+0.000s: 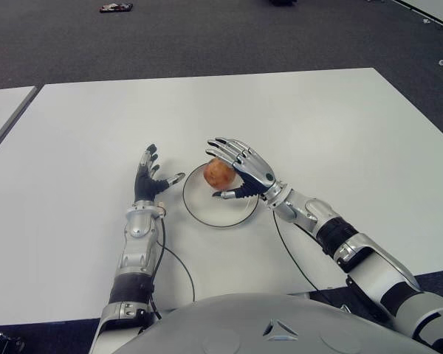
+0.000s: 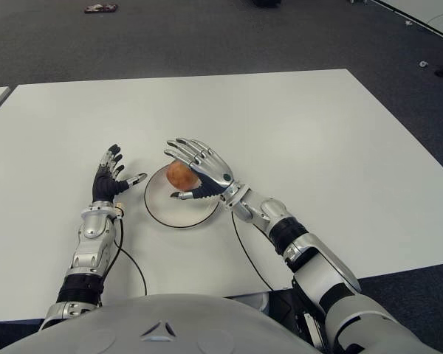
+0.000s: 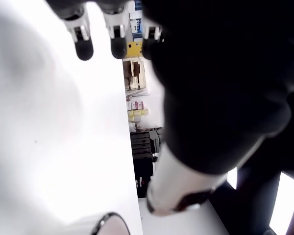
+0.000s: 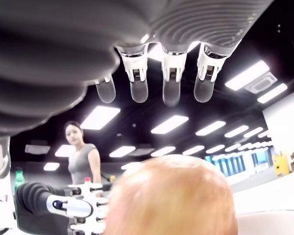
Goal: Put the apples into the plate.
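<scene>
White table carries everything: left hand shows just left of the plate, fingers spread and empty (idle). Apple sits in the plate; right hand arches over it, fingers extended, gripping nothing, probably letting go.

- Apple: one visible; round, red-orange with yellowish patches. It sits inside the plate, toward the far part of it, not at centre.
- Plate: round, shallow, white with a dark rim. It lies flat on the white table, holding only the apple.
</scene>
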{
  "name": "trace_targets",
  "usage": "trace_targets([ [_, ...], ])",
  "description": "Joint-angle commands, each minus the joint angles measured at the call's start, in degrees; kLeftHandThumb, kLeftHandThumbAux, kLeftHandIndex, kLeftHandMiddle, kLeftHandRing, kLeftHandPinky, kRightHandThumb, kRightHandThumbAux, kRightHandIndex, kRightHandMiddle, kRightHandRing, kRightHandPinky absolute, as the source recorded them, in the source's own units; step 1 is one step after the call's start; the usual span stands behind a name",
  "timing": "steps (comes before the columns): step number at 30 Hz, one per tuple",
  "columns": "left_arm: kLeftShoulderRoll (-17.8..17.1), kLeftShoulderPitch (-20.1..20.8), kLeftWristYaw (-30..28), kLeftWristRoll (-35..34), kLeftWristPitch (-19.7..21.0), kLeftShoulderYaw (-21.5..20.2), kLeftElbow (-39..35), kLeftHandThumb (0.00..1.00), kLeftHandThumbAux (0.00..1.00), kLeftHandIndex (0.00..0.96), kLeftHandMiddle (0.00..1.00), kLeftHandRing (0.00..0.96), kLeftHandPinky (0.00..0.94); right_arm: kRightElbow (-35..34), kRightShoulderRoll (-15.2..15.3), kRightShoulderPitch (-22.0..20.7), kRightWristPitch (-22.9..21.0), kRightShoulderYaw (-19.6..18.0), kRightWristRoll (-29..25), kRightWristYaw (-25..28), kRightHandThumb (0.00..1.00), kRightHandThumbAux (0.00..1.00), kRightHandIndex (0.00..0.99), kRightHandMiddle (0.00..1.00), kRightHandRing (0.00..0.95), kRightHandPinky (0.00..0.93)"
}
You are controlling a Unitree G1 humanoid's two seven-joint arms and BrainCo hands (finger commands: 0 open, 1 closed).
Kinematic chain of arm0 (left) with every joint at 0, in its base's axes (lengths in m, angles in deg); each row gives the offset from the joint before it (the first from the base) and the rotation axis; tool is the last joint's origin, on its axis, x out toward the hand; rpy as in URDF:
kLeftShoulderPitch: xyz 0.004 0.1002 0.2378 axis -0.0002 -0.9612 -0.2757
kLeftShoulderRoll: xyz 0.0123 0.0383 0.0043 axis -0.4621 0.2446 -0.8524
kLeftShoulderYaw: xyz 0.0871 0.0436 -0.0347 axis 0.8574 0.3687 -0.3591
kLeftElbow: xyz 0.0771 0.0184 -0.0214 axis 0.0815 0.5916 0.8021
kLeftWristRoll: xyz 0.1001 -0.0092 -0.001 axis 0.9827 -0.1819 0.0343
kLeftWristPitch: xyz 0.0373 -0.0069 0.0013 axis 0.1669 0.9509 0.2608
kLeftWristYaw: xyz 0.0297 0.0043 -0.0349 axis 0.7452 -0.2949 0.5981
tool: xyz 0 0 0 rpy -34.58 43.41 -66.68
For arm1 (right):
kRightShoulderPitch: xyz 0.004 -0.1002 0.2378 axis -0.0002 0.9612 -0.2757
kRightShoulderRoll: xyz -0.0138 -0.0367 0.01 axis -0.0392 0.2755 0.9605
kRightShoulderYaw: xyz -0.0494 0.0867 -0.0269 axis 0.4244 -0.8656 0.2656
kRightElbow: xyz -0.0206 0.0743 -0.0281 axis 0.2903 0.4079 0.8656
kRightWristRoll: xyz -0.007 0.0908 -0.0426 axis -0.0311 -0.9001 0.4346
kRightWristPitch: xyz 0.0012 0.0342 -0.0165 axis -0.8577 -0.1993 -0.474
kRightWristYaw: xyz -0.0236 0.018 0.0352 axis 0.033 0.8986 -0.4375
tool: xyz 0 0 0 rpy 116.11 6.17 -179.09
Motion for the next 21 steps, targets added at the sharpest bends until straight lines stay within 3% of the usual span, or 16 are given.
trace_targets([
  [1,-0.4,-0.1,-0.3,-0.1,1.1,-0.2,-0.1,0.000,0.293,0.000,0.000,0.000,0.018,-0.4,0.3,0.9,-1.1,0.1,0.0,1.5,0.198,0.380,0.062,0.000,0.000,0.000],
  [21,-0.5,0.0,0.0,0.2,0.9,-0.2,0.1,0.000,0.298,0.000,0.000,0.000,0.022,-0.1,0.0,1.2,-1.3,0.1,-0.2,3.6,0.172,0.420,0.047,0.000,0.000,0.000],
])
